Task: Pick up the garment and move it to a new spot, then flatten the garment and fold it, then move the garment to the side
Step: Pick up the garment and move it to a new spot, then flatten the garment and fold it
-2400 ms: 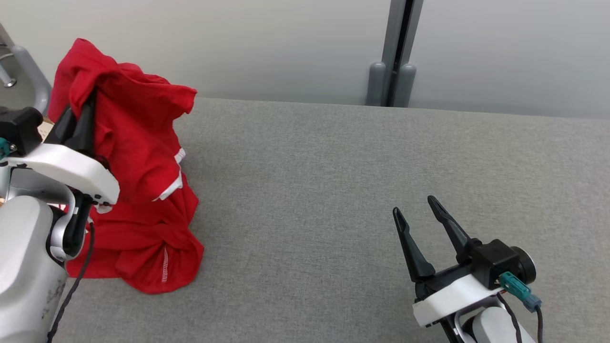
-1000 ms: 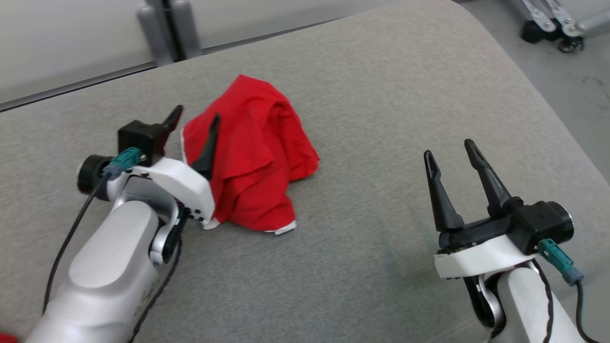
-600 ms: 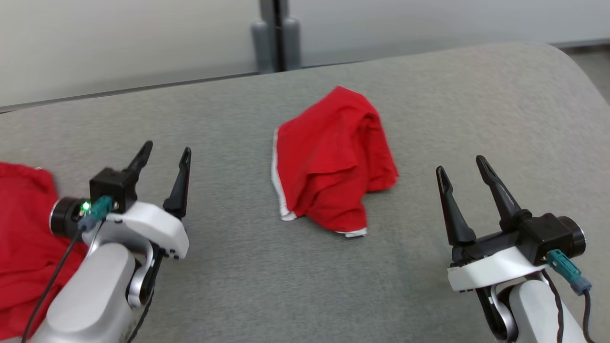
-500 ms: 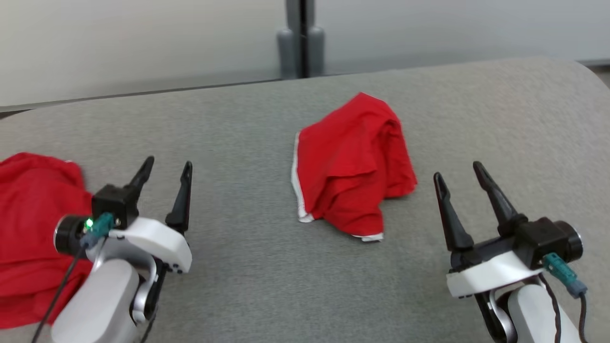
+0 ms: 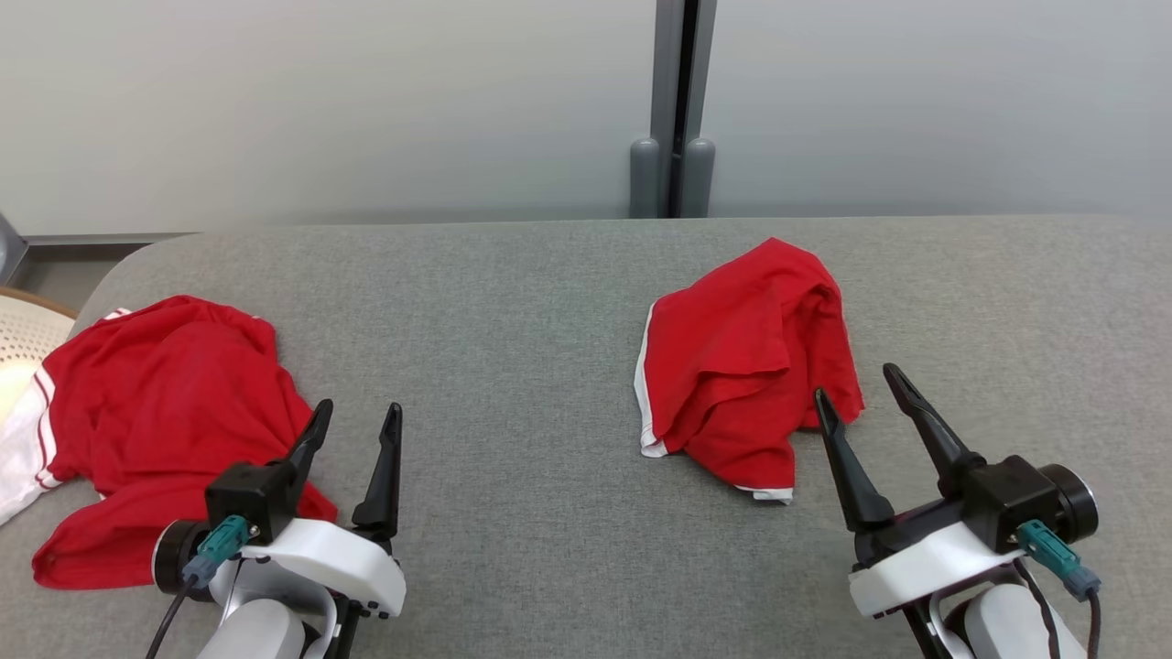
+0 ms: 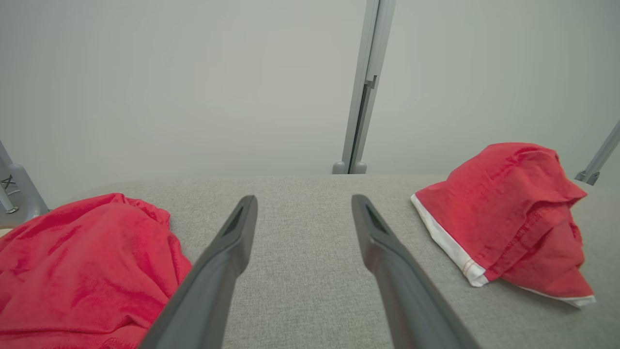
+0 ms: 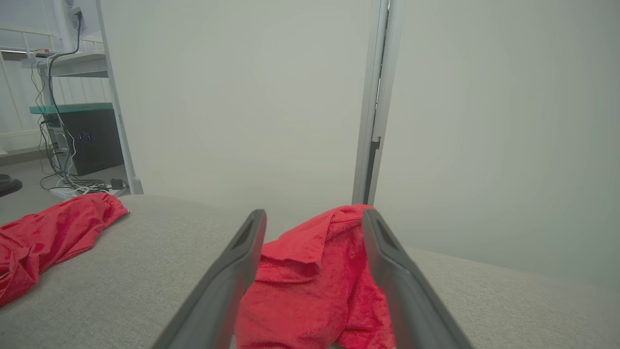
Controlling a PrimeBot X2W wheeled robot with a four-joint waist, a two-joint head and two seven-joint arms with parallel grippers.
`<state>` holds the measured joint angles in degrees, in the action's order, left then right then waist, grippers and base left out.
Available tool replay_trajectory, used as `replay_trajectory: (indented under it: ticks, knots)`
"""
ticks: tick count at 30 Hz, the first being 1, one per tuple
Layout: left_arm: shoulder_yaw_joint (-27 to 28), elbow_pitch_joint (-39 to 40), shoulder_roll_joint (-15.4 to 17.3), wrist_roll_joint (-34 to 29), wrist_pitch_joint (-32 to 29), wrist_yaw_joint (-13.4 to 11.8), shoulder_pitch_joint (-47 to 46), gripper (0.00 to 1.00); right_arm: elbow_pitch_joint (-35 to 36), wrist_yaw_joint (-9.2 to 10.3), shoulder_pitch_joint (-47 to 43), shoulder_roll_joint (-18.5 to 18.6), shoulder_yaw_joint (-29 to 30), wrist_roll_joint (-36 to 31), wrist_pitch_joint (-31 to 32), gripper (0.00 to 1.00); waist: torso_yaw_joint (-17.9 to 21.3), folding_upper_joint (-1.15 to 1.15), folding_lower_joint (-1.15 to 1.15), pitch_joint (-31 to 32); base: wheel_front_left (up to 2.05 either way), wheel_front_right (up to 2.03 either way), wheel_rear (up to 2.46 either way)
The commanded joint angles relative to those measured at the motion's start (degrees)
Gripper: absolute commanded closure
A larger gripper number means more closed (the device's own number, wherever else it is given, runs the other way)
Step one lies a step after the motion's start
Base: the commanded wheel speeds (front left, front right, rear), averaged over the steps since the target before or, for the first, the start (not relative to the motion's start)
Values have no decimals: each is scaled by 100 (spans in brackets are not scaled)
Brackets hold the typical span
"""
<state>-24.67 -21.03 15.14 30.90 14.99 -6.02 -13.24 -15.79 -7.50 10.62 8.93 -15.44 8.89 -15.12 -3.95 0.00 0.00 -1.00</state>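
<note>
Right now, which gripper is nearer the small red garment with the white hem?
Right. The right gripper is open just short of the small red garment, at its near right corner; the left gripper is open well to its left, beside the larger red pile.

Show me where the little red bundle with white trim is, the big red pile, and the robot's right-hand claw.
little red bundle (image 5: 746, 357): head view, middle of its crumpled cloth.
big red pile (image 5: 156, 384): head view, centre of the heap.
right gripper (image 5: 853, 381): head view, midway between its two open fingertips.
</note>
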Motion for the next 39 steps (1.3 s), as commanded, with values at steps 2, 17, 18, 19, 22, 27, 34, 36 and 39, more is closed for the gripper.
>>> replay_trajectory:
  ticks: [2,17,18,19,22,27,34,36,39]
  knots:
    - [79,-3,-78,-129,24,96,-13,0,-47,2,128,70,-110,-13,-6,0,-95,0,0,-47,0,0,0]
    - [399,-59,-512,-542,18,467,-202,0,-1177,2,952,130,22,189,451,0,-709,0,0,-546,0,0,0]
    - [418,-75,-539,-559,18,496,-214,0,-1261,2,995,129,50,221,456,0,-741,0,0,-577,0,0,0]
    - [438,-89,-563,-579,18,512,-225,0,-1335,2,1044,129,82,238,470,0,-768,0,0,-612,0,0,0]
    - [488,-134,-637,-653,18,597,-283,0,-1557,2,1170,130,72,292,495,0,-851,0,0,-702,0,0,0]
    - [556,-236,-773,-781,18,686,-357,0,-1722,2,1334,114,-145,437,391,100,-951,0,0,-761,0,0,0]
    - [747,-310,-891,-856,18,748,-261,0,-1491,2,1477,8,-579,594,157,100,-972,0,0,-484,0,0,0]
    - [801,-328,-899,-901,18,764,-196,0,-1357,2,1572,-16,-809,713,141,100,-974,0,0,-353,0,0,0]
    - [871,-340,-919,-926,18,791,-99,0,-1085,1,1877,-81,-1253,969,131,100,-977,0,0,-178,0,0,0]
